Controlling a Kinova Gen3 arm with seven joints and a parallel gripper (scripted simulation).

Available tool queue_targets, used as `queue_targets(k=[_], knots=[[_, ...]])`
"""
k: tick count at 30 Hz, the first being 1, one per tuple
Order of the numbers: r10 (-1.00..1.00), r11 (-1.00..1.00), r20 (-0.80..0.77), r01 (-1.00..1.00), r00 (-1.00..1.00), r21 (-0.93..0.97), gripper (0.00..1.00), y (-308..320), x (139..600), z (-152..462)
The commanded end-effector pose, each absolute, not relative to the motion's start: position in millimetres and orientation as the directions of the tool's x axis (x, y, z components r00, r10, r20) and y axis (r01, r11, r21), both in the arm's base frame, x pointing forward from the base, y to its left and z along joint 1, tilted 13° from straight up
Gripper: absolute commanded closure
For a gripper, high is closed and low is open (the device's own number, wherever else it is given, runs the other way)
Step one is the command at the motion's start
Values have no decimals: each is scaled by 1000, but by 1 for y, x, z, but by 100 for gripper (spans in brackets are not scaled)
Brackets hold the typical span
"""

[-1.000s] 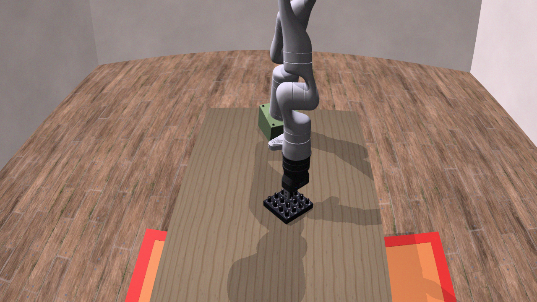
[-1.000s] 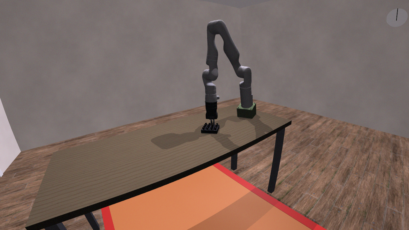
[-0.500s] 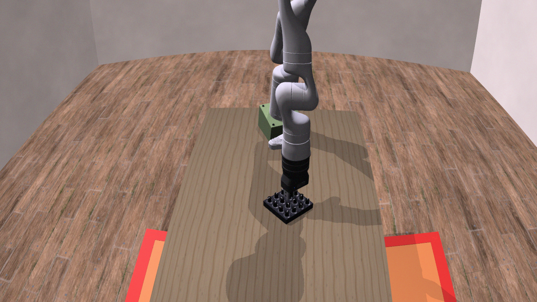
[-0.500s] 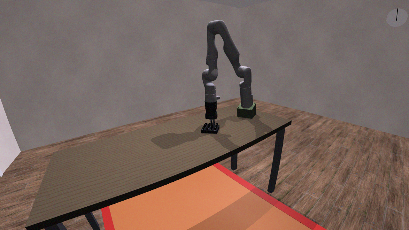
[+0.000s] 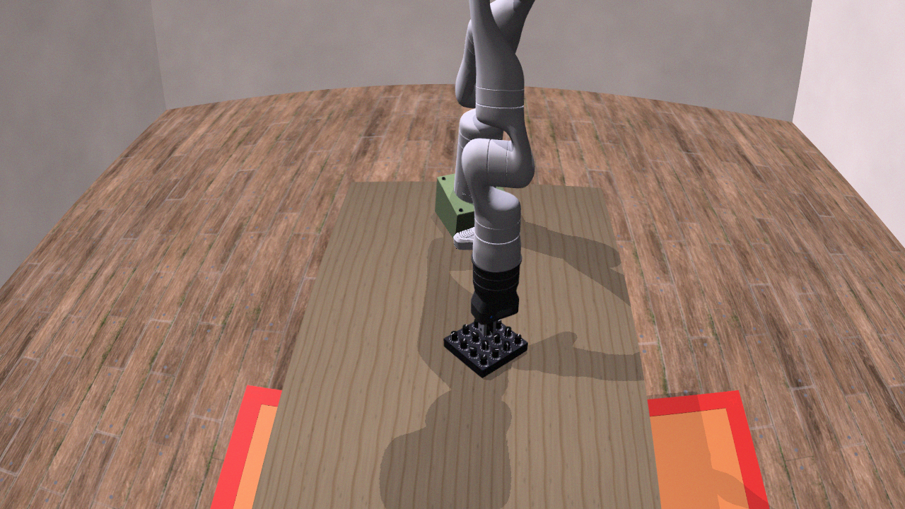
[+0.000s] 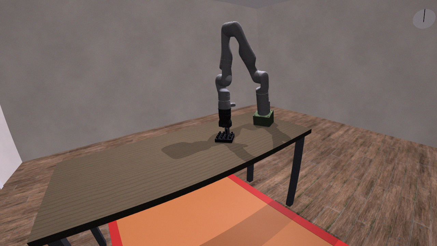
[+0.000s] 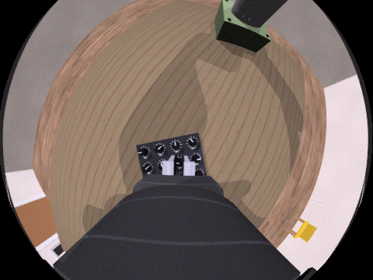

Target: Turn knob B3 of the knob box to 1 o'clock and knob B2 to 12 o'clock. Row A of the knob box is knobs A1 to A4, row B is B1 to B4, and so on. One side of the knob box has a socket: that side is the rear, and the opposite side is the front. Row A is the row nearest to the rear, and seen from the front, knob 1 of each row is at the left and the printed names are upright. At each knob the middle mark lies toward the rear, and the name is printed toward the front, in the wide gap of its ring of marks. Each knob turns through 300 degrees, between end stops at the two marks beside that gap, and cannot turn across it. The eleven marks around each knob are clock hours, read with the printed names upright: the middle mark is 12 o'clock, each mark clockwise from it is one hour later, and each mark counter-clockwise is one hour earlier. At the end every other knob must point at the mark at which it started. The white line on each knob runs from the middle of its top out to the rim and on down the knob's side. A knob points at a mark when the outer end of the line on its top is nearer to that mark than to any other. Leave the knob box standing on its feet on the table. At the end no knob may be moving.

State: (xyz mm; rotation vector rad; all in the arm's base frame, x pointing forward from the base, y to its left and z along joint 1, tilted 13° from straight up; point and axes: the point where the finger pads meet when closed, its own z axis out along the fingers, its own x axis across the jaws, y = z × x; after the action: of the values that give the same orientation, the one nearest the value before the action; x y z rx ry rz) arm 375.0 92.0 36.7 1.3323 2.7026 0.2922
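A Kinova arm reaches straight down onto the black knob box [image 5: 485, 350], which stands mid-table in front of the arm's green base [image 7: 242, 33]. Its gripper [image 7: 179, 167] is closed narrowly, white pads [image 7: 167, 167] clamping one knob [image 7: 179, 163] in the second visible row. Likely mid-turn; which knob it is cannot be read, and the next move calls for wrist rotation, then release.

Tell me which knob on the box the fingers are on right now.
In the wrist view it is the knob in the second visible row, third from the left on the knob box. It alone sits between the gripper's white fingers; its name is unreadable.
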Motion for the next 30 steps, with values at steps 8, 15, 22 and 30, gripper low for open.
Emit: queue_targets(k=[8,15,22,30], knots=[[873,472,15,853,-487,223,70,92,375,37],[914,387,36,895,-404,221,70,92,375,37],[960,253,67,944,-272,213,70,92,375,37],[984,128,93,971,-150,203,70,92,375,37]])
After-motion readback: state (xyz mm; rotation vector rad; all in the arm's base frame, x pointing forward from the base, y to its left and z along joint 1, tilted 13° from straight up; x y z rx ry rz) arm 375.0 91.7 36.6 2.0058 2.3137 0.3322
